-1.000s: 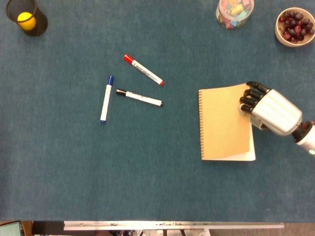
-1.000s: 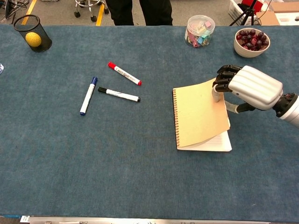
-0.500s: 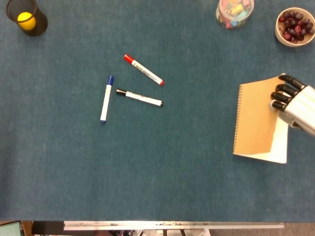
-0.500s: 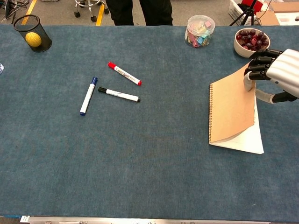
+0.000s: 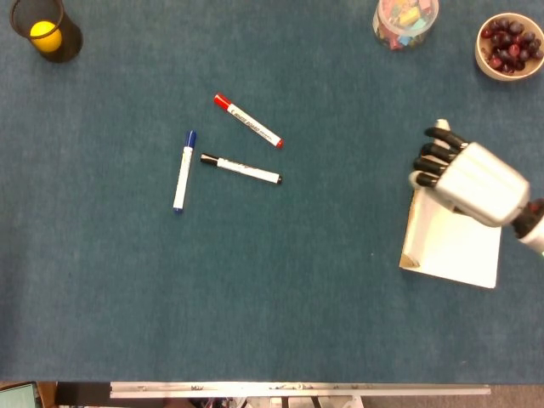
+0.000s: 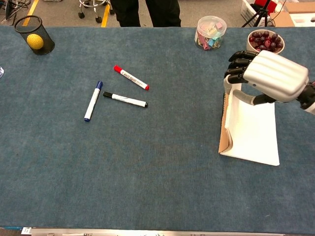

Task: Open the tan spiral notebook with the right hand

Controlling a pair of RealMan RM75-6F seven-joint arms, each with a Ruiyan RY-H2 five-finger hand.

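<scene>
The hand (image 6: 268, 76) is silver with black fingers (image 6: 236, 65). Under it, the notebook (image 6: 252, 129) shows white pages and a tan cover edge. The table (image 6: 147, 162) around it is dark blue.

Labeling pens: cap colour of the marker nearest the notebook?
Black cap on that marker; clearest in the chest view.
</scene>
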